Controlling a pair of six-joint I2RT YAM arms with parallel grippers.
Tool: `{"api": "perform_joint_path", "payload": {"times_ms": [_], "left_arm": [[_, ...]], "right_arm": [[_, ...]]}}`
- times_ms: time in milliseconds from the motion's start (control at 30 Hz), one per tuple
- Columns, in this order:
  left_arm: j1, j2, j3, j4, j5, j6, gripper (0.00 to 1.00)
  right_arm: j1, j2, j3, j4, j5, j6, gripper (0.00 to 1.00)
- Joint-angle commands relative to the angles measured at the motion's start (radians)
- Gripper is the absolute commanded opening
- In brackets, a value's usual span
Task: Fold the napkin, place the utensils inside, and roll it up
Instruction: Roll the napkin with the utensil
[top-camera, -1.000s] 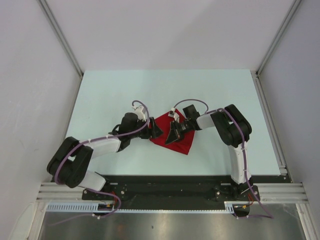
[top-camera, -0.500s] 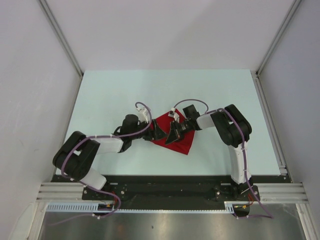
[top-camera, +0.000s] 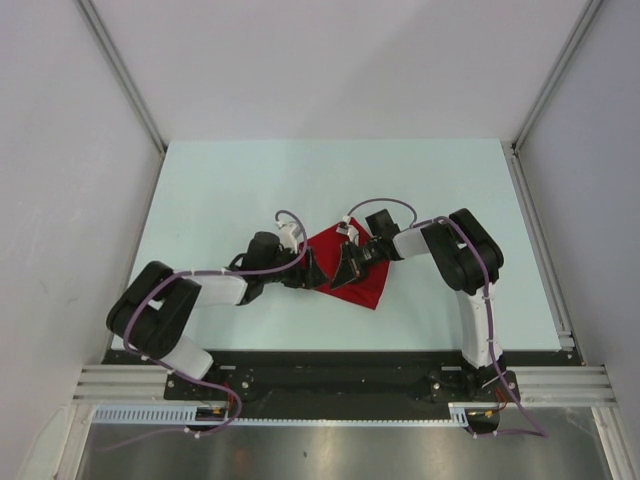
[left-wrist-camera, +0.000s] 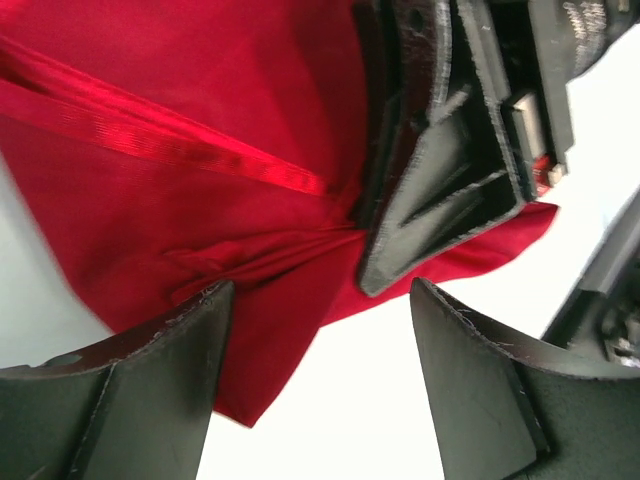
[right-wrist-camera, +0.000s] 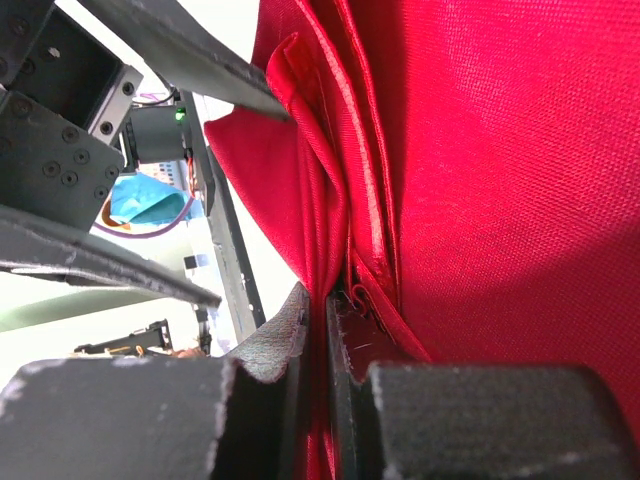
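Red cloth fills both wrist views: the napkin (top-camera: 368, 283) lies on the table (top-camera: 220, 190), directly under and between my two pincers. The right pincer (right-wrist-camera: 320, 305) is pressed together on a narrow pleat of the napkin, where several layers and a hem are bunched. The rest of the cloth spreads out beyond its fingers. The left pincer (left-wrist-camera: 318, 300) has its jaws wide apart with nothing gripped. A loose corner of the napkin lies just ahead of its tips, and one finger of the right pincer is just in front of its gap.

I cannot find the orange utensil in any view. It may be under a fold, but I cannot tell.

I see three risks from here:

- **Collision:** The pincers are very near each other. If I close or advance the left one carelessly, I think it will strike or pinch the right pincer's finger and not the cloth.
- **Slipping grip:** The right pincer holds only a thin, uneven bunch. A pull to the side could draw out one layer, and then the fold opens.
- **Crooked roll:** The left pincer could catch only the top layer at the corner. The layers would then slide apart, the roll would come out crooked, and a utensil inside could slip out at the open end.
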Motion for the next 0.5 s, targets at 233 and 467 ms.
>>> {"api": "perform_joint_path", "payload": {"times_ms": [233,467], "left_arm": [[0.003,-0.147,-0.001,-0.232,-0.285,0.082,0.79],[-0.032,-0.426,-0.051,-0.333,-0.258,-0.028,0.81]], "right_arm": [[-0.011,0.069,-0.038,-0.071,0.201,-0.062,0.11],[-0.011,0.067,-0.033,-0.083,0.204,-0.067,0.11]]}}
